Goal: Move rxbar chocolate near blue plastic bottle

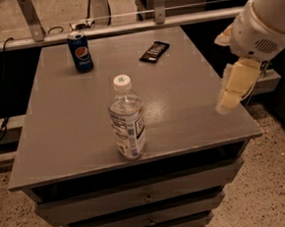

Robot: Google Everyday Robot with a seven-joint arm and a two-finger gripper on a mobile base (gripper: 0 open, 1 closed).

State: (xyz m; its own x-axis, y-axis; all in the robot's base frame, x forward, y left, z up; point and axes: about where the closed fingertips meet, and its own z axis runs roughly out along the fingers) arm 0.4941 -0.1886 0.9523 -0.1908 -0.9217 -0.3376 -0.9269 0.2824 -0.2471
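1. The gripper (226, 101), cream-coloured below a white arm, hangs tilted down and to the left over the right edge of the table (190, 97), near its front corner. It is spread open. It touches none of the things on the top.
2. The rxbar chocolate (154, 51) lies flat at the back of the table, right of the middle and set on a slant. It is a small bar in a black wrapper with white lettering too small to read.
3. The blue plastic bottle (127, 119) stands upright near the front edge, well apart from the bar. It is clear, with a white cap and a white-and-blue label whose print is unreadable.
4. A blue Pepsi can (80, 52) stands upright at the back left, showing its round logo.
5. Bare grey tabletop lies between bar and bottle. Drawers (149, 197) sit under the top.
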